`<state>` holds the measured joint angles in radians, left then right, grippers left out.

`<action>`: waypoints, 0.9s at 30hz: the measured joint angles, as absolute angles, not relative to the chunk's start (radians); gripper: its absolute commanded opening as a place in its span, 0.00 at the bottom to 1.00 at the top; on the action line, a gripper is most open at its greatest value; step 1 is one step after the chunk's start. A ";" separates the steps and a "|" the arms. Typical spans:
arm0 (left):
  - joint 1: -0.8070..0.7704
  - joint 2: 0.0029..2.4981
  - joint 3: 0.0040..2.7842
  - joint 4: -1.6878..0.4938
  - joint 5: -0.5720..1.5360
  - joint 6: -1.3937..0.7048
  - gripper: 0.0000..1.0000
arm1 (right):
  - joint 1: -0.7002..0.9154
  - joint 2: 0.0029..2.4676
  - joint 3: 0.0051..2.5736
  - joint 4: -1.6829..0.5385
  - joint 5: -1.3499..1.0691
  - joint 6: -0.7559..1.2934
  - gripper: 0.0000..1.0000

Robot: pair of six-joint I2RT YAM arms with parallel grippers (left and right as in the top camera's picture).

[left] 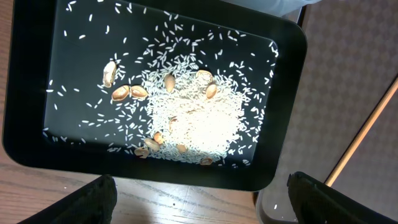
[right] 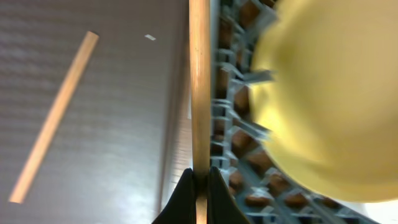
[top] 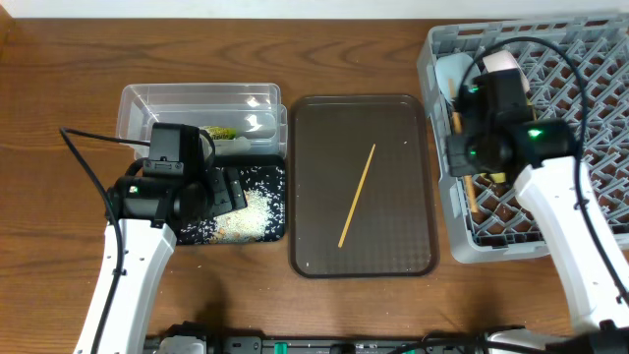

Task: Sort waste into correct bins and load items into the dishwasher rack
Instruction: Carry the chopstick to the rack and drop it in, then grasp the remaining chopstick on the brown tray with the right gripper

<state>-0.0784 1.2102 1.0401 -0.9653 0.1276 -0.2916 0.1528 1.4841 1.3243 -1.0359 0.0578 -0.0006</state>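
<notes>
My right gripper (right: 199, 177) is shut on one wooden chopstick (right: 199, 87) and holds it over the left edge of the grey dishwasher rack (top: 609, 59); in the overhead view that chopstick (top: 470, 202) pokes out below my wrist. The yellow plate (right: 323, 99) sits in the rack beside it. The other chopstick (top: 357, 196) lies on the brown tray (top: 314, 246). My left gripper (left: 199, 202) is open above the wood by the black tray-bin (left: 25, 93), which holds white rice scraps (left: 199, 118) and nut shells. The clear tub (top: 147, 103) holds the green-yellow wrapper (top: 220, 133).
A pale cup (top: 501, 62) and a light bowl (top: 452, 71) sit in the rack's far left part. The brown tray lies between the bins and the rack. My left arm covers part of the black tray-bin in the overhead view.
</notes>
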 measured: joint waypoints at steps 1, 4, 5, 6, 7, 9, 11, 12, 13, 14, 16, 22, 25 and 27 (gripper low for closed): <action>-0.078 1.210 1.040 -0.965 0.128 -0.292 0.90 | 0.129 1.496 1.322 -1.035 0.056 -0.031 0.01; -0.078 1.210 1.040 -0.965 0.128 -0.292 0.90 | 0.083 1.546 1.311 -1.013 0.064 -0.093 0.02; -0.078 1.210 1.040 -0.965 0.128 -0.292 0.90 | 0.075 1.563 1.306 -0.999 0.068 -0.105 0.05; -0.078 1.210 1.040 -0.965 0.128 -0.292 0.90 | 0.068 1.579 1.304 -0.986 0.069 -0.114 0.10; -0.078 1.210 1.040 -0.965 0.128 -0.292 0.90 | 0.065 1.592 1.301 -0.970 0.070 -0.124 0.24; -0.078 1.210 1.040 -0.965 0.128 -0.292 0.90 | 0.064 1.608 1.298 -0.955 0.065 -0.134 0.39; -0.078 1.210 1.040 -0.965 0.128 -0.292 0.90 | 0.071 1.609 1.298 -0.935 0.042 -0.146 0.45; -0.078 1.210 1.040 -0.965 0.128 -0.292 0.90 | 0.074 1.606 1.299 -0.925 0.031 -0.142 0.47; -0.078 1.210 1.040 -0.965 0.128 -0.292 0.90 | 0.080 1.602 1.299 -0.910 0.021 -0.137 0.47; -0.078 1.210 1.040 -0.965 0.128 -0.292 0.90 | 0.086 1.597 1.301 -0.894 0.009 -0.130 0.47; -0.078 1.210 1.040 -0.965 0.128 -0.292 0.90 | 0.106 1.580 1.303 -0.853 -0.012 -0.101 0.45; -0.078 1.210 1.040 -0.965 0.128 -0.292 0.90 | 0.250 1.521 1.324 -0.788 -0.068 0.006 0.45; -0.078 1.210 1.040 -0.965 0.128 -0.292 0.90 | 0.348 1.543 1.325 -0.789 -0.081 0.061 0.45; -0.078 1.210 1.040 -0.965 0.128 -0.292 0.90 | 0.408 1.582 1.325 -0.788 -0.085 0.112 0.47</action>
<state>-0.0784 1.2102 1.0401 -0.9653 0.1276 -0.2916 0.4076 1.5822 1.3247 -0.7883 -0.0849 0.1116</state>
